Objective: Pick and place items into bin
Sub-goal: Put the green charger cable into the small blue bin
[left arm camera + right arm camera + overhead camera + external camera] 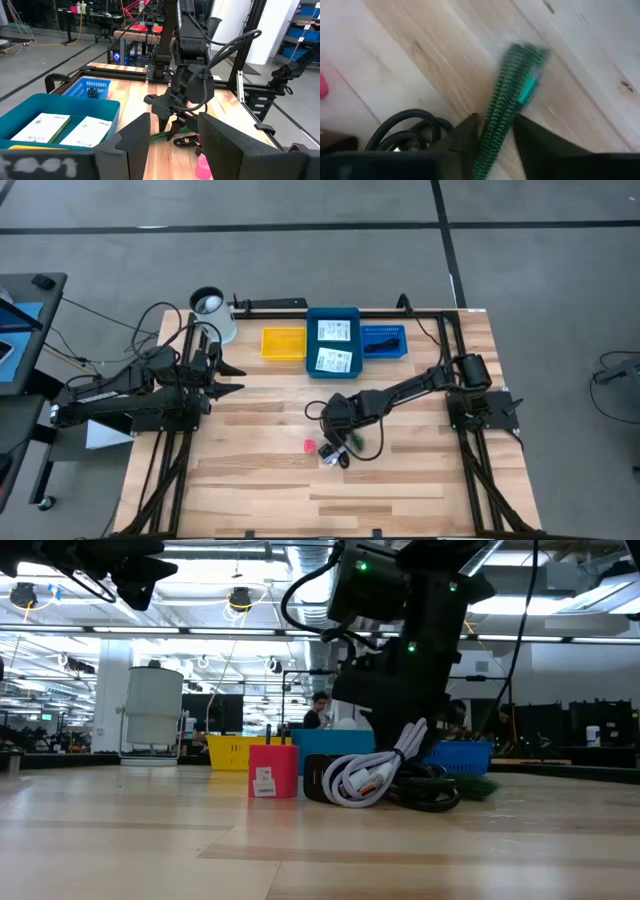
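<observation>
Right arm: stretched toward frame centre in the high view, right gripper point(338, 442) pointing down at the table
Right jaws: narrowed around a green coiled item point(506, 102)
Left gripper point(228, 377): left of frame, raised, fingers partly apart, holding nothing
Teal bin point(332, 317): upper centre, two white cards point(333, 345) inside

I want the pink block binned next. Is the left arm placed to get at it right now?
Probably not: the left gripper waits near the table's left edge, and the right gripper is working beside the pink block.
</observation>
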You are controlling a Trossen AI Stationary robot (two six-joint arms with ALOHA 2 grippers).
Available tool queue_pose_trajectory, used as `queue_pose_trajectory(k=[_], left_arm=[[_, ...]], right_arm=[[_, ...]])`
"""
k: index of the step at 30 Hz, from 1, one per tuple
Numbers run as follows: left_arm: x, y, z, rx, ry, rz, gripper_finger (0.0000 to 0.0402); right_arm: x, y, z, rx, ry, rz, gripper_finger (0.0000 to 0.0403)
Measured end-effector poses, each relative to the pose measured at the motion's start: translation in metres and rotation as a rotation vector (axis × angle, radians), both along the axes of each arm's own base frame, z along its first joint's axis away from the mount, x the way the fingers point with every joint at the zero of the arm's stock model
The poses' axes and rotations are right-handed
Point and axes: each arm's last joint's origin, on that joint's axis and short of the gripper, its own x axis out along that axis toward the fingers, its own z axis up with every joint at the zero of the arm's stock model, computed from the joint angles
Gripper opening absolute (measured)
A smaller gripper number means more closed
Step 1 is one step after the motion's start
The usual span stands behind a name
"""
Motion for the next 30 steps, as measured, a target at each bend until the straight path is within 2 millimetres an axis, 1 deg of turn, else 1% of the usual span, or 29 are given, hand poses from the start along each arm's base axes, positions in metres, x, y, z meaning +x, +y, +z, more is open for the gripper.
queue_pose_trajectory(k=[3, 4, 5, 7, 9, 11, 13, 15, 17, 21, 23, 26, 28, 30], left_arm=[[0.0, 0.0, 0.0, 0.0, 0.0, 0.0, 0.0155], [0.0, 0.0, 0.0, 0.0, 0.0, 0.0, 0.0155], [0.0, 0.0, 0.0, 0.0, 0.001, 0.0, 0.0155], [0.0, 0.0, 0.0, 0.0, 0.0, 0.0, 0.0155], [0.0, 0.0, 0.0, 0.0, 0.001, 0.0, 0.0155], [0.0, 0.0, 0.0, -0.001, 0.002, -0.001, 0.0155], [0.0, 0.0, -0.001, -0.001, 0.005, 0.001, 0.0155], [0.001, 0.0, -0.001, -0.003, 0.013, -0.001, 0.0155], [0.001, 0.0, -0.002, -0.004, 0.015, 0.0, 0.0155], [0.002, 0.001, -0.002, -0.006, 0.026, 0.0, 0.0155], [0.004, 0.001, -0.003, -0.007, 0.028, 0.0, 0.0155], [0.004, 0.001, -0.003, -0.009, 0.034, 0.0, 0.0155], [0.004, 0.001, -0.003, -0.011, 0.037, -0.001, 0.0155], [0.004, 0.001, -0.003, -0.011, 0.036, -0.001, 0.0155]], right_arm=[[-0.005, 0.001, 0.002, -0.023, 0.022, 0.018, 0.0037], [-0.004, 0.002, 0.003, -0.028, 0.015, 0.025, 0.0022], [-0.005, 0.003, 0.005, -0.042, 0.01, 0.024, 0.0015], [-0.009, 0.003, 0.013, -0.084, 0.015, 0.005, 0.0022], [-0.009, 0.003, 0.019, -0.119, -0.012, -0.018, 0.0034], [-0.018, 0.004, 0.029, -0.188, 0.033, -0.017, 0.0037], [-0.016, 0.006, 0.047, -0.24, -0.024, -0.034, 0.0027], [-0.025, 0.007, 0.065, -0.336, -0.005, -0.036, 0.0013], [-0.029, 0.006, 0.083, -0.422, -0.044, -0.058, 0.0012], [-0.043, -0.003, 0.121, -0.619, -0.128, -0.111, 0.0026], [-0.049, -0.009, 0.134, -0.725, -0.158, -0.126, 0.0024], [-0.056, -0.02, 0.15, -0.866, -0.18, -0.151, 0.001], [-0.058, -0.029, 0.157, -0.953, -0.191, -0.19, 0.0009], [-0.061, -0.04, 0.16, -1.031, -0.194, -0.24, 0.0017]])
